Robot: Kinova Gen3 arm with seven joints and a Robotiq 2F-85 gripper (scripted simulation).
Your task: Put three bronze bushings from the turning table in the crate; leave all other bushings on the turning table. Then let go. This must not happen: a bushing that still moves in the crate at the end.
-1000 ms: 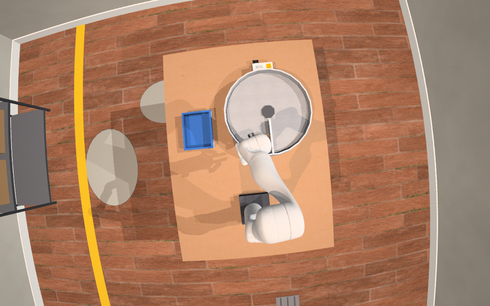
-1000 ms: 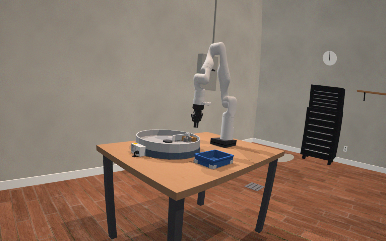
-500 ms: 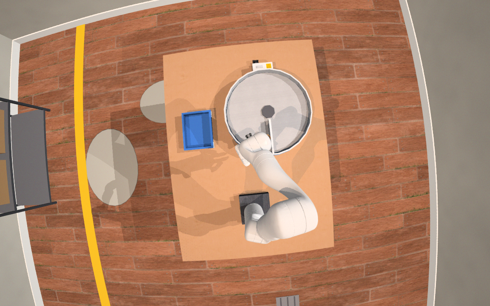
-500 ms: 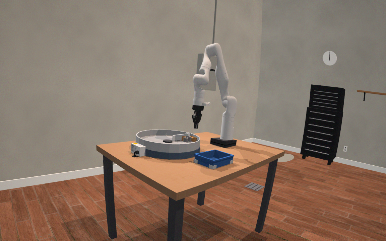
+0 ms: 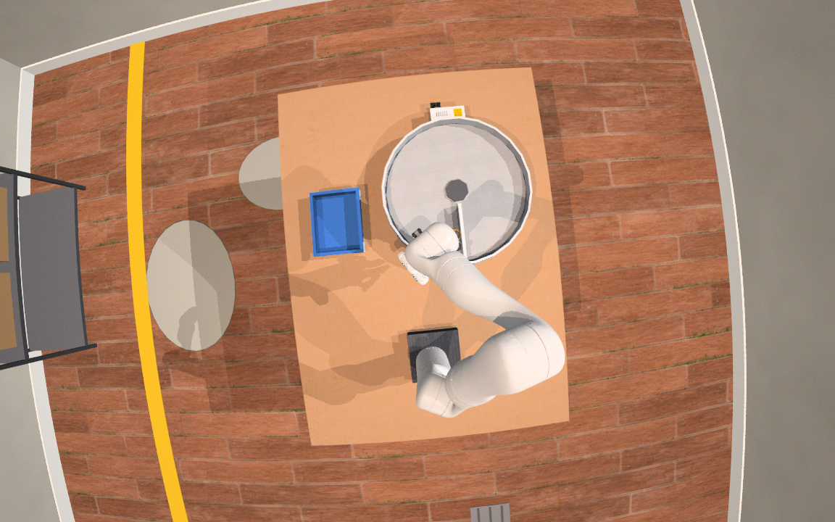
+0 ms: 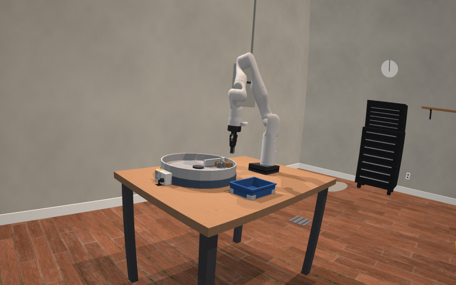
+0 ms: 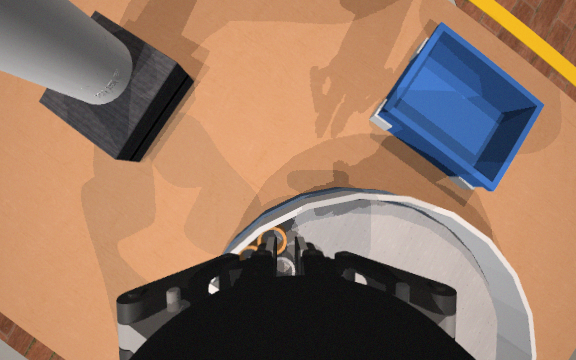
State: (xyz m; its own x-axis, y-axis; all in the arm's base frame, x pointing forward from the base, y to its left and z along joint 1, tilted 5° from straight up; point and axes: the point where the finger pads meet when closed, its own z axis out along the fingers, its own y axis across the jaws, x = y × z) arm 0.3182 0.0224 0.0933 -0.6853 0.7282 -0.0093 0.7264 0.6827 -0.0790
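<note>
My gripper (image 6: 232, 151) (image 7: 285, 248) is above the near part of the turning table (image 5: 427, 148) (image 6: 194, 174) (image 7: 433, 250), pointing down. Its fingers stand a narrow gap apart, with nothing held. Below, several bushings stand together beside the divider, near the rim. In the exterior view, bronze bushings (image 6: 229, 164) stand among grey bushings (image 6: 224, 165). The wrist view shows a bronze bushing (image 7: 272, 229) partly behind a finger, another bronze ring at its left and a grey bushing (image 7: 285, 259) beyond the gap. The arm hides most bushings in the top view. The blue crate (image 5: 336, 191) (image 6: 242, 191) (image 7: 493, 65) is empty.
The turning table has a raised rim, a white divider (image 5: 461, 223) (image 6: 213, 161) and a dark centre hub (image 5: 456, 190) (image 6: 198, 166). A white control box (image 5: 443, 113) (image 6: 165, 176) stands at its outer side. The black robot base (image 6: 263, 168) (image 7: 153, 75) stands on the same wooden table.
</note>
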